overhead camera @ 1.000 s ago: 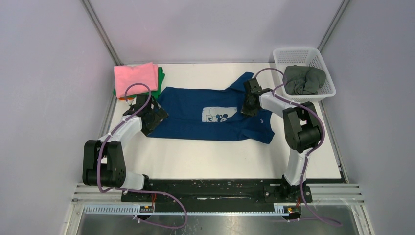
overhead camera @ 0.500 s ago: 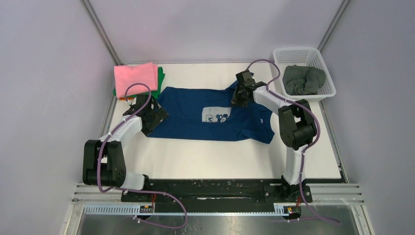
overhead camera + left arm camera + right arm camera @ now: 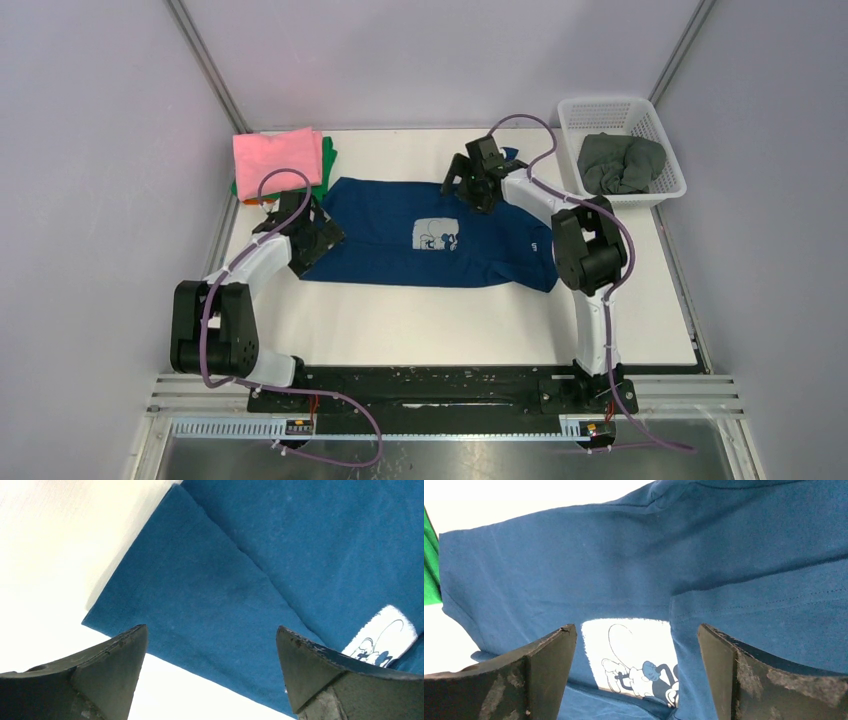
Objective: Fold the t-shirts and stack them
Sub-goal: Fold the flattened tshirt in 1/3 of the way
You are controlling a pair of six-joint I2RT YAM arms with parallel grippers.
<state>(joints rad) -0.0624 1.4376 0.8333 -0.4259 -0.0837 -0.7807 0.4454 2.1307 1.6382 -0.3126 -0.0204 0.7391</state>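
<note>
Navy blue cloth t-shirt (image 3: 380, 225) w/ pale mouse print lies flat on white tabletop (image 3: 450, 320). Left gripper (image 3: 211, 630) is above its left edge, right gripper (image 3: 634, 630) above its far edge. Both have fingers apart, holding nothing.

Orange shirt (image 3: 244, 200) nearly all hidden beneath pink shirt (image 3: 278, 155); green shirt (image 3: 329, 168) mostly covered too; only edges show.

Navy blue t-shirt (image 3: 380, 235): plain, pale square chest print (image 3: 440, 234) with cartoon mouse drawn in dark blue. Pink t-shirt (image 3: 278, 155). Green t-shirt (image 3: 329, 165). Orange t-shirt (image 3: 247, 200), sliver only. Dark grey-green t-shirt (image 3: 620, 163). White mesh basket (image 3: 603, 110). White tabletop (image 3: 420, 320).
</note>
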